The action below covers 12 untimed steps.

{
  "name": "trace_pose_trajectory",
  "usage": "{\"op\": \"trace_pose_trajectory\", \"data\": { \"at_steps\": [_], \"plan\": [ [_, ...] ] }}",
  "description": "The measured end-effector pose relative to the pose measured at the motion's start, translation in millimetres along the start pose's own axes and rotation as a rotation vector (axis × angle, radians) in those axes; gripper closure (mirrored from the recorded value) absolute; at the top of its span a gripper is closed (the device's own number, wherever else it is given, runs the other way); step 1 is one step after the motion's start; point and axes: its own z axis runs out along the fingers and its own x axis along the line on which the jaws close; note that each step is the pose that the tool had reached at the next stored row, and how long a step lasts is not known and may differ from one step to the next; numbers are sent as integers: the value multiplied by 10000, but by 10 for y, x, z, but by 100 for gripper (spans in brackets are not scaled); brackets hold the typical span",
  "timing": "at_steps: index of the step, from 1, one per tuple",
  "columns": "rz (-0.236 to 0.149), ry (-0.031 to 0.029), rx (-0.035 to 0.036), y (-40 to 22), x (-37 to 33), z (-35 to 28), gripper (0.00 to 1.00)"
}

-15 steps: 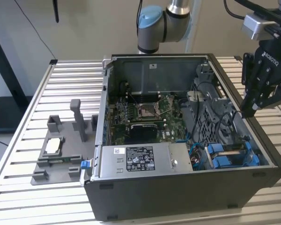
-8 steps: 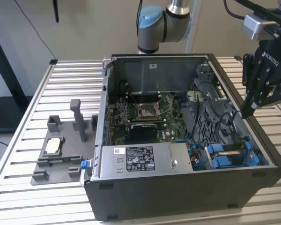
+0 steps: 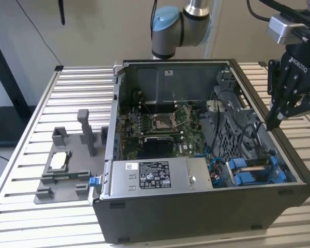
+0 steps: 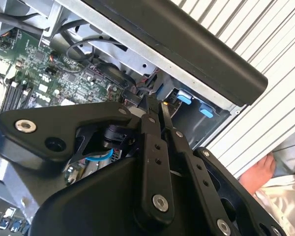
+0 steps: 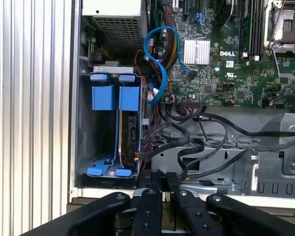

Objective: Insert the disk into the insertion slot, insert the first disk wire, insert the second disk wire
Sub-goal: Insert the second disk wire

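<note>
— Where is the pincer (image 3: 275, 124) right now?

— In the exterior view I have it hanging over the computer case (image 3: 196, 217), above the wall on the exterior view's right. Its fingers (image 5: 150, 196) are pressed together, and I can make out nothing between them.

— And the disk?

— The disk (image 3: 256, 166) stands on edge in the insertion slot (image 5: 96, 137), in the corner of the case next to the silver power-supply box (image 3: 155, 173). Its blue frame shows at both ends of the bay.

— What about the wires?

— In the first wrist view a blue cable (image 5: 160, 73) loops beside the bay in front of the motherboard (image 5: 236, 59), and black cables (image 5: 201, 142) lie bundled just beside the disk. I can't tell whether any of them is plugged into it.

— Anything else around?

— The case sits on a slatted metal worktop (image 3: 20, 206), and a grey fixture (image 3: 67, 165) lies on the exterior view's left of it. In the second wrist view I see a person's hand (image 4: 259, 173) beyond the case's edge.
</note>
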Motion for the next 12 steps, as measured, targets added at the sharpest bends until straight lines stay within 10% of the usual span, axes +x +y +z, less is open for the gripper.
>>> {"op": "trace_pose_trajectory", "data": {
  "at_steps": [12],
  "plan": [
    [2,0,36,113,-22,-31,84]
  ]
}}
